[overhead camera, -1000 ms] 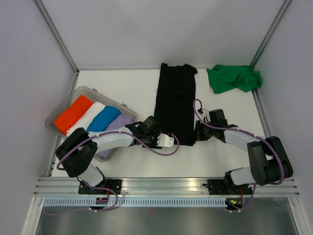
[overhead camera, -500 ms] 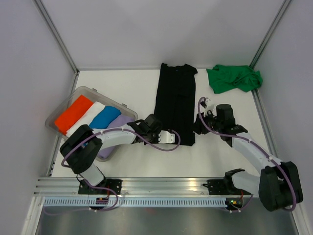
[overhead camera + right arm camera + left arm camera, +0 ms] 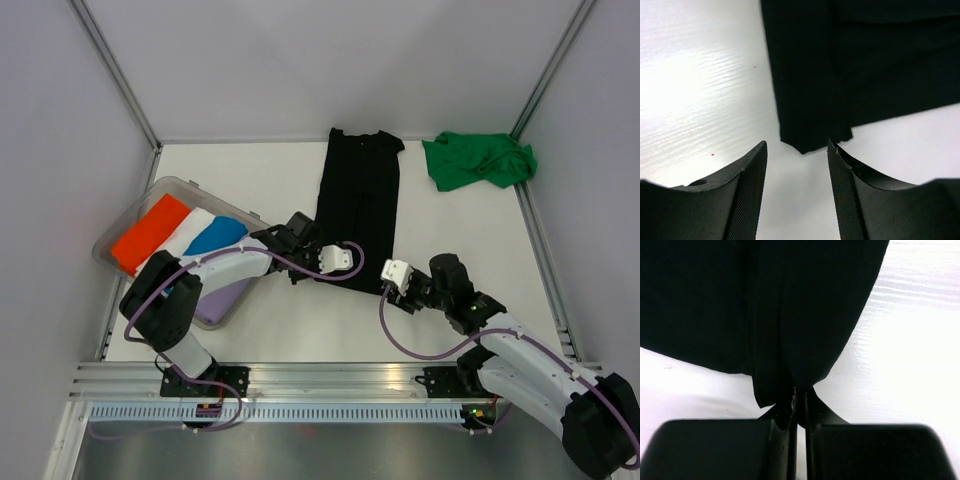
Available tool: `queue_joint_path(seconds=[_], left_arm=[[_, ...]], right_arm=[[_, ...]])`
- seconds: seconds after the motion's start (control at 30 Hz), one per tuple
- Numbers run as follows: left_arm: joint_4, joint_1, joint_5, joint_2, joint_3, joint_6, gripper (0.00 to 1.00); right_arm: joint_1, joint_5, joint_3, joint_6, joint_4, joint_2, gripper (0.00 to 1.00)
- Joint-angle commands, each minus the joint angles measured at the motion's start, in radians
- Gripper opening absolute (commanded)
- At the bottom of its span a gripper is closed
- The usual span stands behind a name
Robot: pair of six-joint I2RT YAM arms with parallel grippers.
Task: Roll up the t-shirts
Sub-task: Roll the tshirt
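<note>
Left pincer (image 3: 799, 392) is now gripping the folded black fabric t-shirt (image 3: 360, 200) at its six-o'clock hem — right pincer (image 3: 797, 146) is opening wide and moving in to grip the near right corner.

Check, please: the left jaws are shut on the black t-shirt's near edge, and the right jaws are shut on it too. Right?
One part is wrong. The left jaws are shut on the near edge of the black t-shirt, but the right jaws are open and grip nothing; the right wrist view shows them apart.

Left pincer (image 3: 799, 399) clamped, right pincer (image 3: 797, 150) agape
</note>
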Motion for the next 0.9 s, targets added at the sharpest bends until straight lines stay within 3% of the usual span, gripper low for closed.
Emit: queue_joint_path(seconds=[0.0, 0.3, 0.4, 0.43, 0.5, 0.53, 0.6, 0.7, 0.73, 0.87], left_arm=[[-0.017, 0.003, 0.05, 0.006, 0.046, -0.034, 0.02], [-0.032, 0.004, 0.057, 0.015, 0.057, -0.043, 0.02], [-0.036, 0.004, 0.059, 0.017, 0.06, -0.048, 0.02], [-0.041, 0.004, 0.065, 0.018, 0.06, -0.046, 0.02], [-0.053, 0.004, 0.071, 0.018, 0.06, -0.042, 0.02], [-0.076, 0.004, 0.082, 0.017, 0.061, -0.038, 0.02], [-0.11, 0.006, 0.097, 0.009, 0.067, -0.026, 0.02], [-0.242, 0.007, 0.171, -0.009, 0.089, 0.015, 0.02], [-0.324, 0.008, 0.23, -0.014, 0.1, 0.04, 0.02], [-0.472, 0.026, 0.382, -0.029, 0.133, 0.084, 0.02]], right_arm=[[0.078, 0.077, -0.008, -0.1, 0.055, 0.059, 0.58], [0.121, 0.178, -0.011, -0.105, 0.192, 0.294, 0.59], [0.121, 0.233, 0.012, -0.051, 0.209, 0.351, 0.4], [0.121, 0.229, 0.021, -0.048, 0.185, 0.358, 0.22], [0.121, 0.197, 0.035, -0.048, 0.143, 0.351, 0.07], [0.121, 0.18, 0.061, -0.051, 0.069, 0.339, 0.0], [0.121, 0.085, 0.108, -0.081, -0.027, 0.291, 0.0], [0.118, -0.076, 0.173, -0.166, -0.303, 0.257, 0.0], [0.12, -0.111, 0.209, -0.207, -0.423, 0.254, 0.0], [0.094, -0.235, 0.317, -0.27, -0.631, 0.291, 0.0]])
